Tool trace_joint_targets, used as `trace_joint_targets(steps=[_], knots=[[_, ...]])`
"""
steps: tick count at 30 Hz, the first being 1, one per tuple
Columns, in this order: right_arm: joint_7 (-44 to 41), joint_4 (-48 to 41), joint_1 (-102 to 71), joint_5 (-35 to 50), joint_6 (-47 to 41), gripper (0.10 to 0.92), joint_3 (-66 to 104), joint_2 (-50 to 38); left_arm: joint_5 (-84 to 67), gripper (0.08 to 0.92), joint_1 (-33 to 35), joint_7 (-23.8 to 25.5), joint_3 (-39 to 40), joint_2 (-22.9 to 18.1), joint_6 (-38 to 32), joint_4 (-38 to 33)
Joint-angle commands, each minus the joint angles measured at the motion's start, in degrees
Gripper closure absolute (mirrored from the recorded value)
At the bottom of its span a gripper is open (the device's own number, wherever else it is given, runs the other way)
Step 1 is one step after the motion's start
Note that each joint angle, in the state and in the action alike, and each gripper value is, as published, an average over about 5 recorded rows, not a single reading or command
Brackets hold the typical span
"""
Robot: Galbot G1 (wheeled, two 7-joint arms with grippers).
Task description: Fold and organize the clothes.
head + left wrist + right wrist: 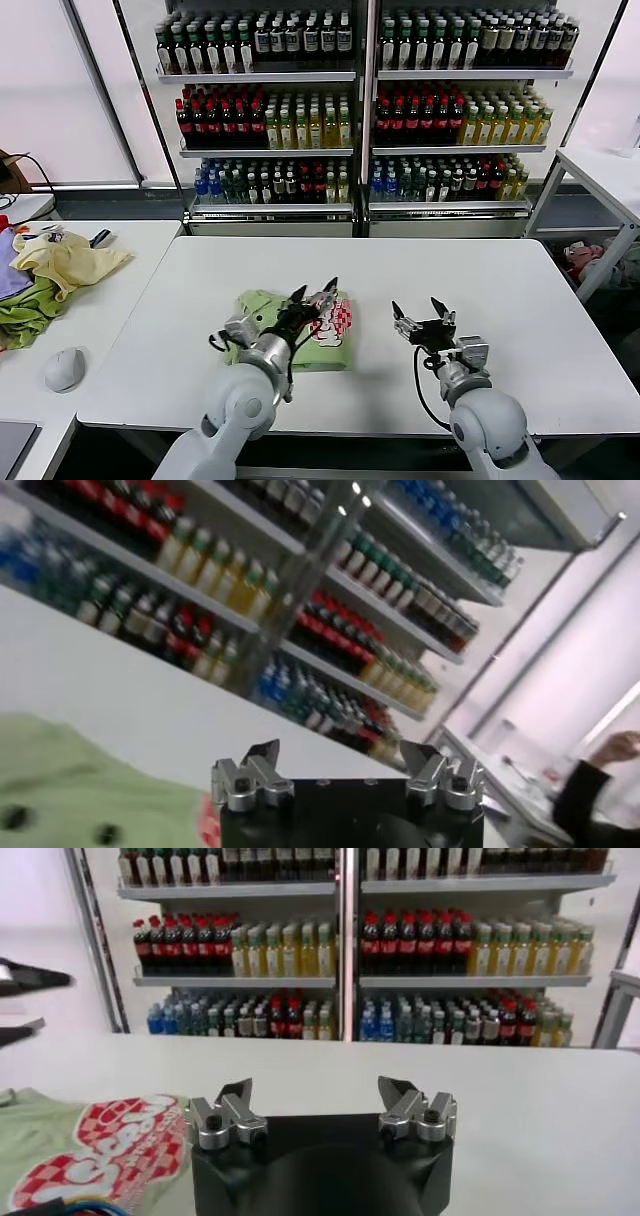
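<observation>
Left pincer [316,292] hangs wide open, empty, over the folded polo shirt [330,340]; right pincer [422,312] likewise open beside it.

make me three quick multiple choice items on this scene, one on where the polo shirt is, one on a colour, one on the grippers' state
1. Where does the light green polo shirt lie?
A. on the white table, folded, under the left gripper
B. on a bottle shelf
C. on the floor

2. What colours are the shirt's printed graphic?
A. blue and black
B. red and white
C. yellow and purple

3. How do the two grippers stand?
A. both shut on cloth
B. only the right gripper holds the shirt
C. both open, holding nothing

Answers: 1 A, the head view shows it folded on the table beneath the left gripper. 2 B, the right wrist view shows a red-and-white print. 3 C, each wrist view shows spread, empty fingers.
</observation>
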Motion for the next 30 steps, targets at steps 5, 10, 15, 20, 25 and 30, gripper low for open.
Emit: trace_joint_targets(steps=[5, 10, 15, 20, 25, 30], knots=[[3.96, -15.58, 14.44, -0.78, -2.13, 0.203, -14.35, 8.27, 11.19, 0.178, 16.54, 1.78, -17.35, 5.91, -3.43, -9.2], [4.65, -19.94, 15.27, -2.45, -2.39, 0.203, -16.25, 10.44, 11.84, 0.177, 18.61, 1.89, -18.48, 5.81, -3.98, -9.35], [5.48, -22.98, 16.13, -3.27, -3.49, 0.203, -17.41, 12.06, 12.34, 0.177, 19.26, 1.83, -18.49, 5.32, -4.2, -9.44], [6.59, -24.54, 17.15, -3.37, -4.6, 0.203, -18.25, 12.53, 12.36, 0.177, 19.65, 1.78, -18.18, 5.0, -4.17, -9.63], [7.02, -24.65, 17.08, -3.34, -4.87, 0.301, -18.07, 11.75, 12.37, 0.177, 20.0, 1.82, -17.95, 5.0, -4.21, -9.66], [6.77, -24.2, 16.89, -3.34, -4.81, 0.439, -17.35, 10.52, 12.34, 0.177, 20.3, 1.88, -17.99, 5.17, -4.27, -9.58]])
